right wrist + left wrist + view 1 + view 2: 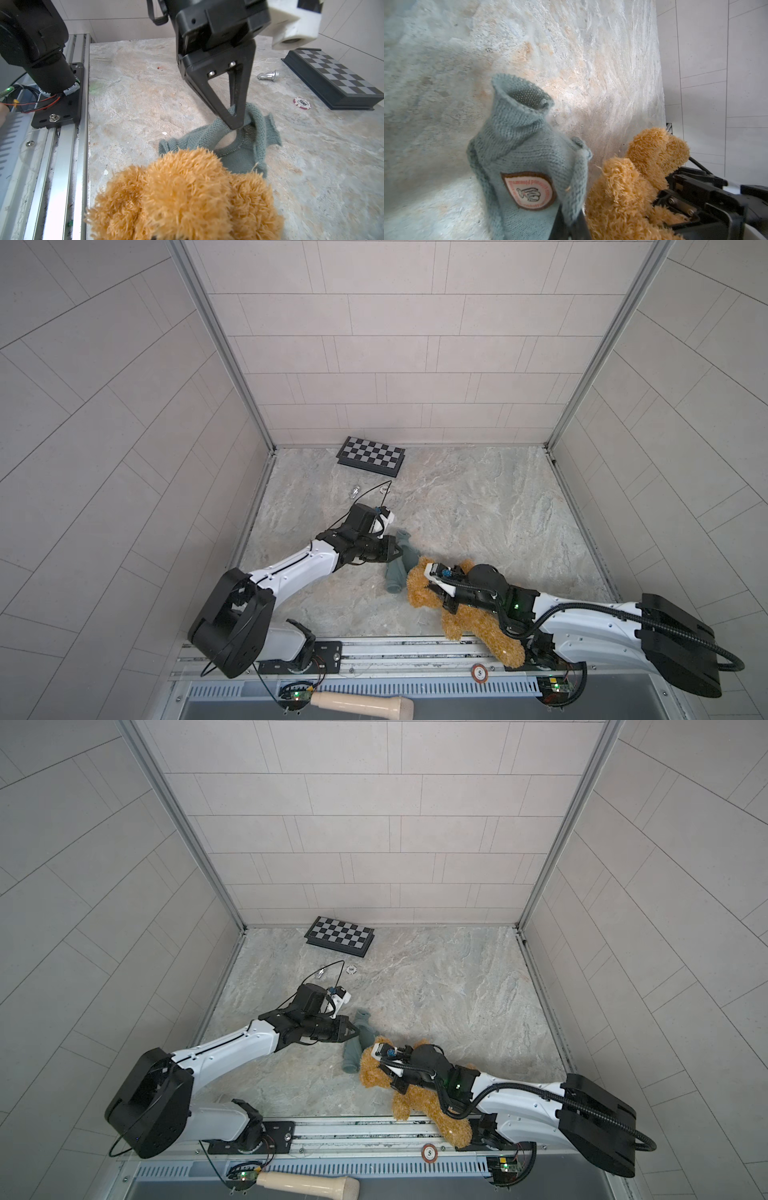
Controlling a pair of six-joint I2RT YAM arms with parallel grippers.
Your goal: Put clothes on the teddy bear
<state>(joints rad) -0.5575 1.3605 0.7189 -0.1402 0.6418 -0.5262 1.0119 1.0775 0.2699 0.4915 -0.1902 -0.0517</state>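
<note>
The golden-brown teddy bear [469, 620] lies near the table's front edge in both top views, one leg over the rail. Its head [187, 195] fills the near part of the right wrist view and hides those jaws. My right gripper [437, 592] is sunk in the fur at the bear's neck and shut on it. One of its black fingers [675, 200] presses into the fur. A grey-blue knitted sweater [400, 566] with a round badge [529, 190] lies just left of the bear's head. My left gripper [234, 124] is shut on the sweater's hem.
A folded chessboard box [371, 456] lies at the back wall. A silver chess piece [268, 75] and a poker chip [302, 103] lie in front of it. An aluminium rail [374, 649] runs along the front edge. A beige handle [361, 703] lies below it.
</note>
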